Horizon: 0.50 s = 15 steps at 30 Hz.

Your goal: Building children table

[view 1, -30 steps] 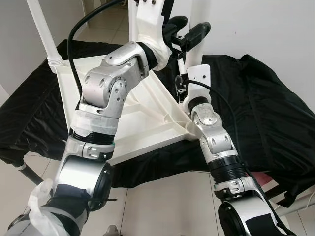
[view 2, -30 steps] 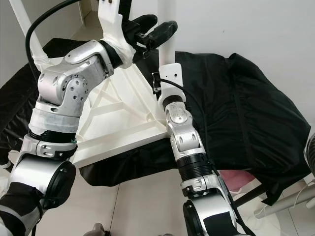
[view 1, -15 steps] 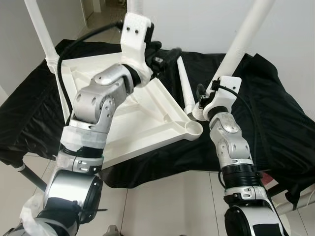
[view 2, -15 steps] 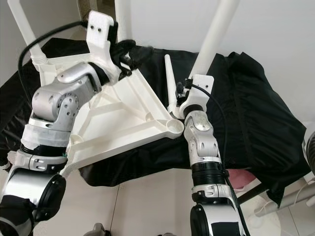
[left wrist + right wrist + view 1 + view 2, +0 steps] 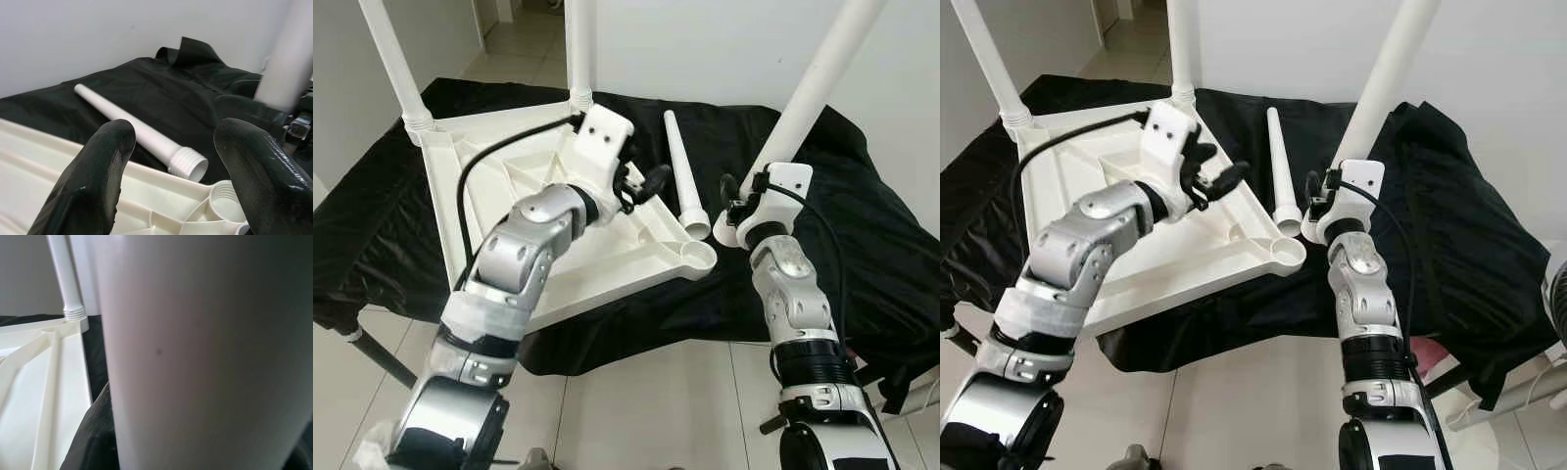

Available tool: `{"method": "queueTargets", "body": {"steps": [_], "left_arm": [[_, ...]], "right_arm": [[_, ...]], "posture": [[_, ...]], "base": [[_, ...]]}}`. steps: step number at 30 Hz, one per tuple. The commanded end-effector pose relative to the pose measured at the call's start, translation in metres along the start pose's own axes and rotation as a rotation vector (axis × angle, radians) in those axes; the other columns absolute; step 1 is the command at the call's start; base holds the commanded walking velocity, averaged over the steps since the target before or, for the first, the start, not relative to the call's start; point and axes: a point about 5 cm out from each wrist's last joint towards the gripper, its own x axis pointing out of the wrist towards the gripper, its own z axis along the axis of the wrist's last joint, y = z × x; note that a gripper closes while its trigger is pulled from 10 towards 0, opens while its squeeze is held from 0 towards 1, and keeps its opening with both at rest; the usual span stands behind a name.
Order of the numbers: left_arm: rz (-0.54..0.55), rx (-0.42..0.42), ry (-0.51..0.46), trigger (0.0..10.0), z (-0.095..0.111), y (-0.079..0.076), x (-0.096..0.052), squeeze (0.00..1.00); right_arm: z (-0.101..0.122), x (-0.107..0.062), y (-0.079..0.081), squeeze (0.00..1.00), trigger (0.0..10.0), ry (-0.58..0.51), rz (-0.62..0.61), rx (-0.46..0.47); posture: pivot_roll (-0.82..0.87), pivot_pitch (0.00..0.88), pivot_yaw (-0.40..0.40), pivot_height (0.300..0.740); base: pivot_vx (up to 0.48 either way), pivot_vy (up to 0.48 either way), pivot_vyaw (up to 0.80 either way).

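Observation:
The white table top (image 5: 607, 264) lies upside down on a black cloth. Two white legs (image 5: 396, 64) (image 5: 578, 44) stand screwed into its far corners. A loose leg (image 5: 682, 166) lies on the cloth beside the near-right corner, whose socket (image 5: 698, 258) is empty. My right gripper (image 5: 744, 201) is shut on another leg (image 5: 813, 88), which tilts up to the right; its lower end hangs just right of that socket. This held leg (image 5: 205, 352) looms close in the right wrist view. My left gripper (image 5: 646, 181) hovers open over the table top, fingers (image 5: 98, 171) spread toward the loose leg (image 5: 132, 125).
The black cloth (image 5: 862, 235) covers a low stand with tiled floor (image 5: 636, 401) in front. A white wall stands close behind. A cable (image 5: 462, 196) loops from my left wrist over the table top.
My left arm dropped from up high by the held leg to low over the table top. My right gripper drew the leg right, off the corner socket, and tilted it.

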Motion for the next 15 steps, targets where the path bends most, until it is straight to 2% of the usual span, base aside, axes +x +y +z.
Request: {"method": "queueTargets", "body": {"steps": [1, 6, 8, 11, 15], "left_arm": [[-0.055, 0.043, -0.004, 10.0, -0.002, -0.009, 0.000, 0.00], [-0.141, 0.029, -0.009, 10.0, -0.006, -0.023, -0.002, 0.00], [-0.141, 0.029, -0.009, 10.0, -0.006, -0.023, -0.002, 0.00], [-0.243, -0.015, 0.017, 10.0, -0.013, -0.039, -0.005, 0.00], [-0.269, -0.016, 0.038, 10.0, -0.019, -0.047, -0.006, 0.00]], "right_arm": [[0.001, 0.000, 0.003, 0.00, 10.0, -0.039, 0.045, -0.029], [-0.002, 0.000, 0.011, 0.00, 10.0, -0.048, 0.100, -0.055], [-0.002, 0.000, 0.011, 0.00, 10.0, -0.048, 0.100, -0.055], [-0.008, -0.002, 0.017, 0.00, 10.0, -0.036, 0.147, -0.022], [-0.013, -0.002, 0.018, 0.00, 10.0, -0.014, 0.167, -0.007]], "posture": [[0.00, 0.038, -0.025, 0.740], [0.00, 0.031, -0.026, 0.740], [0.00, 0.031, -0.026, 0.740], [0.01, 0.027, -0.032, 0.740], [0.01, 0.023, -0.034, 0.740]], "base": [[0.000, 0.000, 0.00], [0.000, 0.000, 0.00], [0.000, 0.000, 0.00], [0.000, 0.000, 0.00], [0.000, 0.000, 0.00]]}}
